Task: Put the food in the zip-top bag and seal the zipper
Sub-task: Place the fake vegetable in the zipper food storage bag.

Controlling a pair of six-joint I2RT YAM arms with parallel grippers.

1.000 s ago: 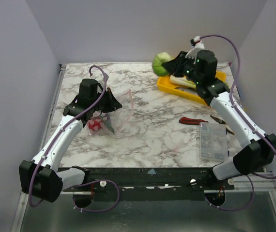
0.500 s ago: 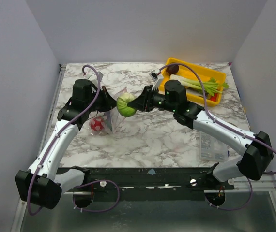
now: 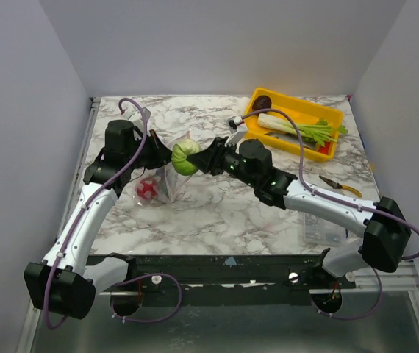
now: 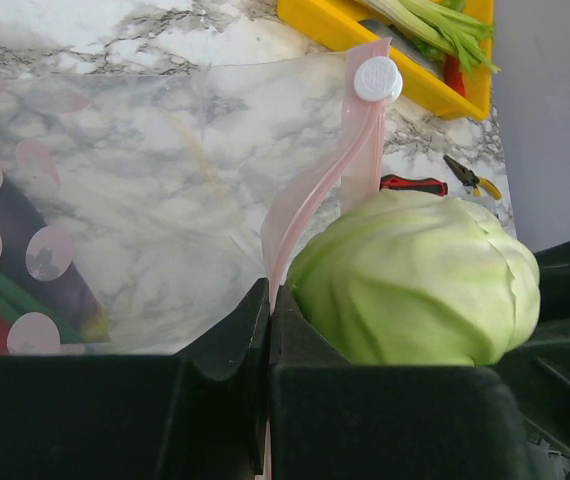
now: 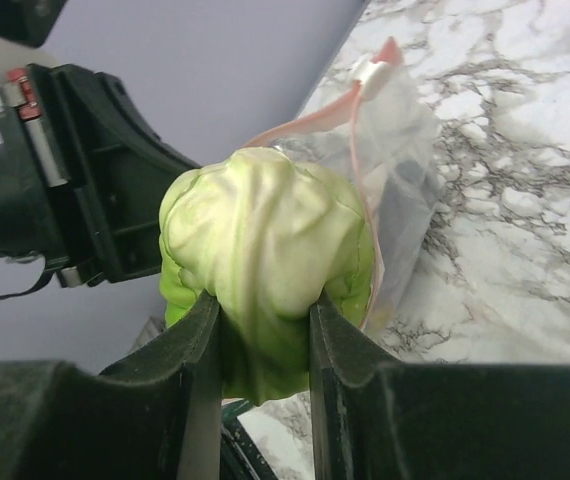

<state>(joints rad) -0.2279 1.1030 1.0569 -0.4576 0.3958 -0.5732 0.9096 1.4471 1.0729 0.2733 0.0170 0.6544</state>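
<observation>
The right hand (image 3: 197, 158) grips the cabbage (image 3: 184, 156), holding it at the mouth of the bag (image 3: 174, 181) on the left of the desk (image 3: 224, 213). The left hand (image 3: 159, 149) is pinched tight on the zipper (image 4: 330, 185), holding that edge up. The leek (image 3: 290, 126) lies in the yellow tray (image 3: 298, 101), far right.

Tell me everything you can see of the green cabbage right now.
The cabbage is a pale green, leafy, rounded toy head with a creased surface. The right gripper clamps it from both sides, off the table, at the mouth of the zip-top bag, right beside its pink zipper.
</observation>
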